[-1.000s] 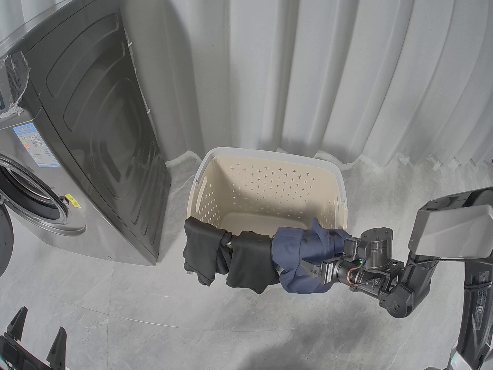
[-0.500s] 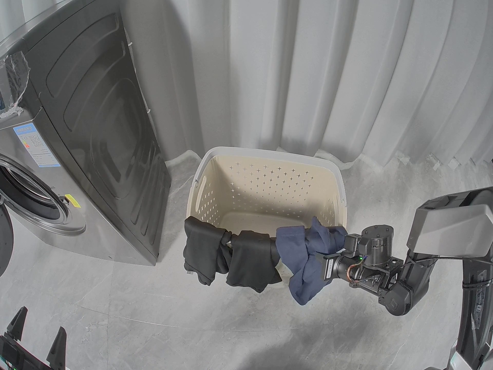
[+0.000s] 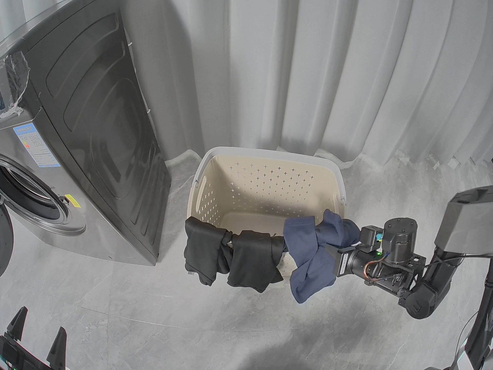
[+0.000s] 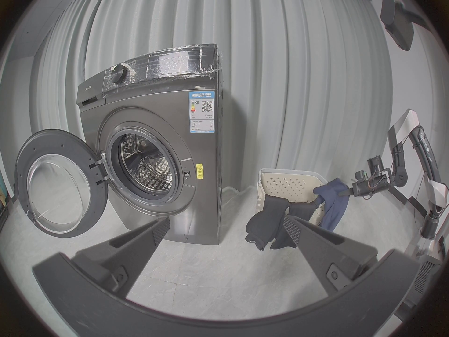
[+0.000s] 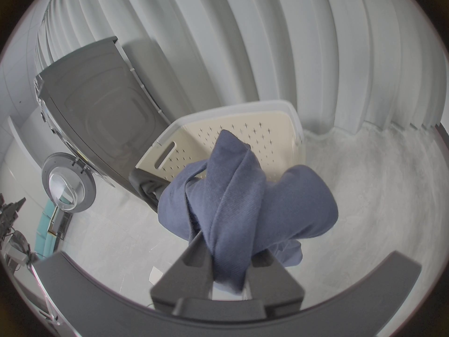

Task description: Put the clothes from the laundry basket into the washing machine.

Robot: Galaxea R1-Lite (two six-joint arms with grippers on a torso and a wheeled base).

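Our right gripper [image 5: 229,265] clamps the blue garment [image 3: 308,263] at a bunched fold; soft, light, it likely drapes and snags. Our left gripper [image 4: 224,220] sits open-jawed.

Open floor [image 3: 154,304] between basket [image 3: 267,152] and washer [image 3: 92,129]

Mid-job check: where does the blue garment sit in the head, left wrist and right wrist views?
Head view: blue garment at the laundry basket's near right corner, held by the right gripper.
Left wrist view: blue garment far off, on the basket side away from the washing machine.
Right wrist view: blue garment close up, clamped in the gripper, basket behind.
Shared landmark: the laundry basket.
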